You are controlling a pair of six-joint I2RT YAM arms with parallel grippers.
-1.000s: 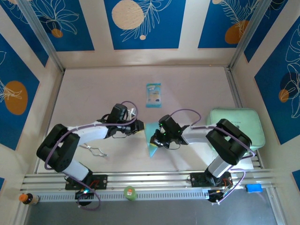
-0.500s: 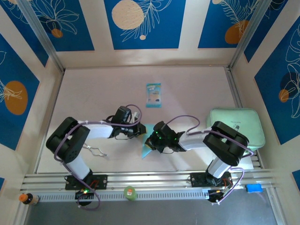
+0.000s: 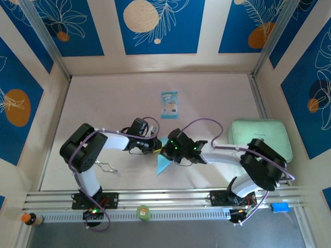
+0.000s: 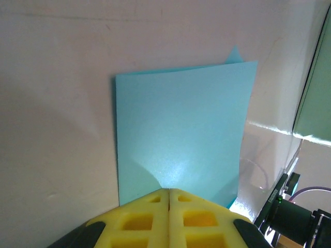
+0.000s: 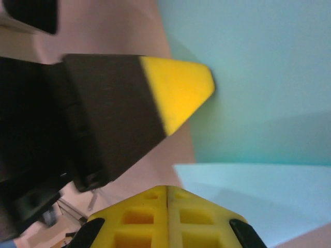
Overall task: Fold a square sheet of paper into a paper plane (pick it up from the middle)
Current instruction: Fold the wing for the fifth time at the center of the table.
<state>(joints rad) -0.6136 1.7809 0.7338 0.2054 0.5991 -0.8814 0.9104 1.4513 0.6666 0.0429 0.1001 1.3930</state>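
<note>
Item: one sheet of paper (image 3: 164, 164), plain light blue, thin. You see it folded over on itself. A back corner pokes past its far edge, and the near edge buckles slightly. It lies on the table (image 3: 103, 103), centre front.

Bright, even, from above; soft shadows on counter (image 3: 103, 103). Mild sheen on paper (image 4: 178, 173). Right wrist view blurred close up.

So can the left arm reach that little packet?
Probably yes: bare table lies between the left claw and the packet. But that claw looks shut on the blue paper, so it must let go first.
</note>
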